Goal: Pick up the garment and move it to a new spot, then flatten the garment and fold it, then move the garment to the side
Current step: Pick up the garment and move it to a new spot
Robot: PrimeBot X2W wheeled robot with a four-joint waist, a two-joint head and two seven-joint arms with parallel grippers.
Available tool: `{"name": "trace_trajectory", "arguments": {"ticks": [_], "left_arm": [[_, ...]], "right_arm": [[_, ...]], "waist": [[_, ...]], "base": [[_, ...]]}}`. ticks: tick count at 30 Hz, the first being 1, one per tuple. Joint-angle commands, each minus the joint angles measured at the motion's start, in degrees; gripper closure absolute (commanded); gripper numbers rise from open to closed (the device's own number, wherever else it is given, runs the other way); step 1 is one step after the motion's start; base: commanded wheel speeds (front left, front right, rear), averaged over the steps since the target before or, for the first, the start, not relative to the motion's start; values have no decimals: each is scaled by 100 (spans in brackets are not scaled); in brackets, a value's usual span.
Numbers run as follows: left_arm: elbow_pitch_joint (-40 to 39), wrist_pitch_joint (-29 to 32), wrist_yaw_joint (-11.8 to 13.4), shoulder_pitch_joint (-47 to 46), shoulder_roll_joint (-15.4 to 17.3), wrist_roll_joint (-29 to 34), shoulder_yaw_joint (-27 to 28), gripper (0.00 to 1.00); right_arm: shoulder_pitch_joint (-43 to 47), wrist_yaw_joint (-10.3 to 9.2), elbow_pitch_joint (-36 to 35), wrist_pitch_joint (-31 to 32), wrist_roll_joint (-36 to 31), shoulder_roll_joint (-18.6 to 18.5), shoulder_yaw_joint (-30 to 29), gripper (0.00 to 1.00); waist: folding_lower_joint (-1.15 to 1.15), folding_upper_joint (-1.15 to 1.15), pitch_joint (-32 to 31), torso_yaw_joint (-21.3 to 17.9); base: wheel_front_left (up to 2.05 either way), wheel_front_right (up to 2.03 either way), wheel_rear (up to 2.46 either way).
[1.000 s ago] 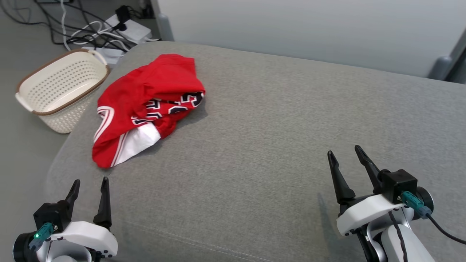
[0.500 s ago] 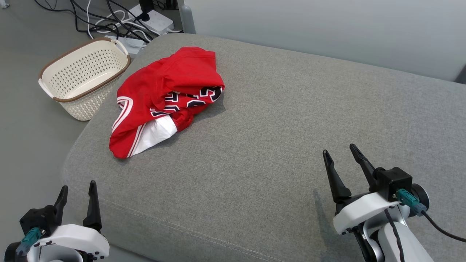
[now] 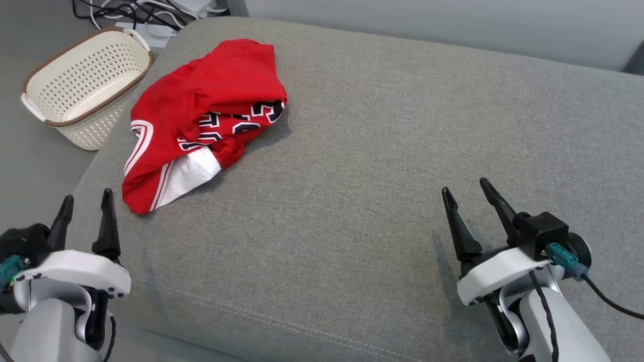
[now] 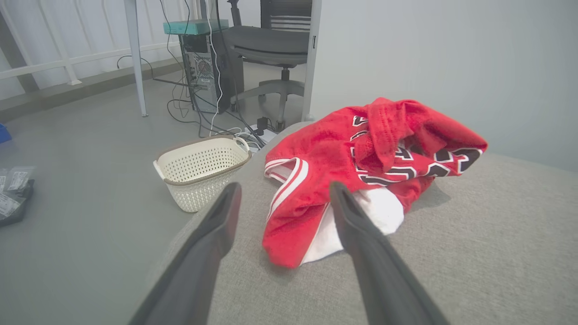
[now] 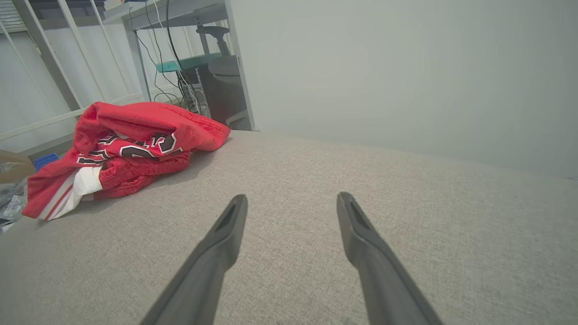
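Red sports jersey [image 3: 201, 115] lay crumpled near the far left corner of the grey cushion [image 3: 382, 151]. My left gripper [image 3: 87, 196] and right gripper [image 3: 464, 186] stood wide open, both empty. I judged that picking, flattening and folding all remained.

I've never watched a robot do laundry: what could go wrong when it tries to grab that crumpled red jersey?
The red jersey lies bunched in layers, so the open left gripper might pinch just one fold and drag it unevenly. It also sits near the left edge of the grey cushion, by the basket; a clumsy pull could tip it off.
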Motion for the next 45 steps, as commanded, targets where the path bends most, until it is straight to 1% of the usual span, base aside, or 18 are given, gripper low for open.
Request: {"name": "trace_trajectory", "arguments": {"ticks": [1,7,12,17,21,25,27,30,34,35,36,38,40,42,45], "left_arm": [[-76,-58,-40,-302,271,-103,130,0],[52,-58,-40,-882,514,-625,-196,0],[37,-58,-40,-1344,682,-1249,-398,0],[71,-58,-40,-1666,845,-1601,-688,0],[237,-58,-40,-1806,961,-1731,-740,0],[627,-58,-40,-1901,1072,-1785,-754,0],[842,-58,-40,-1959,1086,-1807,-735,0],[955,-58,-40,-2023,1118,-1824,-758,0],[1200,-58,-40,-2148,1230,-1797,-820,0],[1304,-58,-40,-2170,1260,-1760,-820,62],[1380,-58,-40,-2215,1289,-1720,-782,100],[1527,-58,-40,-2296,1283,-1681,-784,100],[1510,-58,-40,-2394,1309,-1607,-763,100],[1244,-58,-40,-2473,1316,-1465,-710,100],[756,-58,-40,-2509,1230,-1201,-690,100]], "right_arm": [[-172,8,-151,-77,-29,15,134,0],[-316,8,-221,-77,-153,15,111,0],[-417,8,-251,-77,-253,15,139,0],[-479,8,-278,-77,-292,15,163,0],[-461,8,-314,-77,-239,15,255,0],[-409,8,-335,-77,-184,15,354,0],[-382,8,-342,-77,-136,15,336,0],[-362,8,-357,-77,-100,15,331,0],[-304,8,-388,-77,-69,15,304,0],[-290,8,-416,-77,-32,15,273,0],[-274,8,-448,-77,41,15,236,0],[-256,8,-483,-77,113,15,222,0],[-248,8,-514,-77,199,15,200,0],[-246,8,-521,-77,236,15,188,0],[-209,8,-535,-77,382,15,149,0]], "waist": [[0,0,142,-108],[0,0,545,-301],[0,0,838,-493],[0,0,1019,-706],[0,0,1065,-910],[0,0,1092,-1119],[0,0,1103,-1220],[0,0,1113,-1309],[0,0,1111,-1467],[0,0,1108,-1492],[0,0,1108,-1507],[0,0,1105,-1531],[0,0,1099,-1542],[0,0,1086,-1544],[0,0,1023,-1542]], "base": [[0,0,0],[0,0,0],[0,0,0],[0,0,0],[0,0,0],[0,0,0],[0,0,0],[0,0,0],[0,0,0],[0,0,0],[0,0,0],[0,0,0],[0,0,0],[0,0,0],[0,0,0]]}}
